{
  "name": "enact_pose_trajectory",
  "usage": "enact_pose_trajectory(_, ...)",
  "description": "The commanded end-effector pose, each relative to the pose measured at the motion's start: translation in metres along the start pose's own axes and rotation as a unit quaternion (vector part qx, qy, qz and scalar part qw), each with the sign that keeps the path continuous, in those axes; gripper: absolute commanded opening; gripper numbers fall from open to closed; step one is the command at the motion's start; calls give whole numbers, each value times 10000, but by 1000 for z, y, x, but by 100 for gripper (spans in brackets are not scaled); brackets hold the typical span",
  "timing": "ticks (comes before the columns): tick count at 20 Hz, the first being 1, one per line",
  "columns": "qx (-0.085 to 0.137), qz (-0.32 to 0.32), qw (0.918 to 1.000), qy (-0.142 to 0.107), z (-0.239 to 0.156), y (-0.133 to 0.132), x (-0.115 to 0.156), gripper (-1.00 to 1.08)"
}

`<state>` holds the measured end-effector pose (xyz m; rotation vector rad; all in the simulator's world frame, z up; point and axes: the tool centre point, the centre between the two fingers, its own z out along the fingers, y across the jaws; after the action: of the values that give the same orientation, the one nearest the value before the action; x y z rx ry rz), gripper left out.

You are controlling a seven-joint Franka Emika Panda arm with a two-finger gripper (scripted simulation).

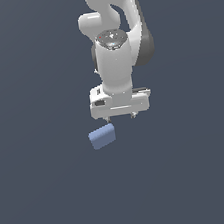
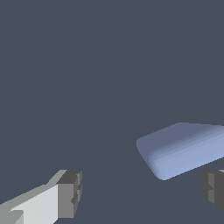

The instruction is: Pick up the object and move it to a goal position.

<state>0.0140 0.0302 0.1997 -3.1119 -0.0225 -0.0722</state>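
Observation:
The object, a small light-blue block with rounded edges [image 1: 103,136], lies on the flat dark grey surface, just below and towards the exterior view's left of my gripper [image 1: 120,117]. My white arm hangs straight down over it, with only the fingertips showing under the hand. In the wrist view the block [image 2: 186,148] lies skewed, close to one dark fingertip [image 2: 213,189] and far from the other [image 2: 70,193]. The jaws stand wide apart with nothing between them. The block is mostly outside the gap, not held.
The surface [image 1: 45,194] is a plain dark grey plane with no other objects or edges in view. No goal marker shows in either view.

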Motion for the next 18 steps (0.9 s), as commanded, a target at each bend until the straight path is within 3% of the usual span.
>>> enact_pose_trajectory(1,0,0,10000,0,0,0,0,100)
enact_pose_trajectory(18,59,-95,9999,25,-12,-8,-3,100)
